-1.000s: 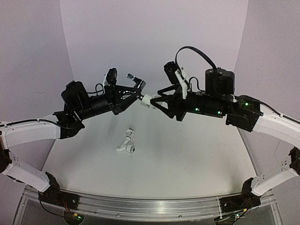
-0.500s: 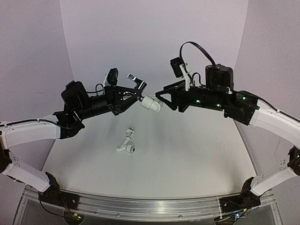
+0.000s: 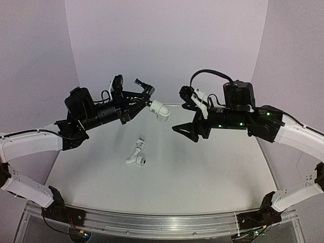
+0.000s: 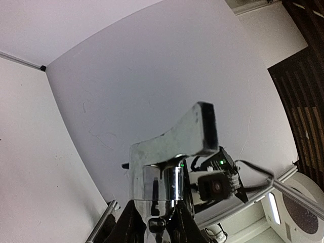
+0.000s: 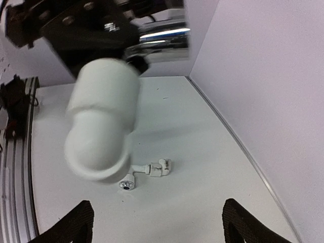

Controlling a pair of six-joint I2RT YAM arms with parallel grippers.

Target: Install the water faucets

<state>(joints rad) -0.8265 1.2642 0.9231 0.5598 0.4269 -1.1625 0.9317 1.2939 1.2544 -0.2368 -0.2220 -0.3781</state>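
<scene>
My left gripper (image 3: 137,103) is shut on the chrome water faucet (image 3: 145,87), held up in the air with its lever on top. A short white elbow fitting (image 3: 161,110) sits on the faucet's stem end and points right and down. My right gripper (image 3: 182,112) stands open just right of the elbow, apart from it. The left wrist view has the faucet (image 4: 173,154) rising from between the fingers (image 4: 132,227). From the right wrist, the elbow (image 5: 103,129) looms close and blurred under the chrome faucet body (image 5: 163,36), ahead of the spread fingertips (image 5: 76,225).
A longer white bent pipe piece (image 3: 136,154) with a metal-ringed end lies on the white table (image 3: 202,167), below and between the two grippers; it also shows as the bent pipe (image 5: 148,171) in the right wrist view. White walls close in the back and sides.
My right gripper has let go of the white elbow, opened wide and drawn back to the right and lower. The elbow stays on the faucet in my left gripper.
</scene>
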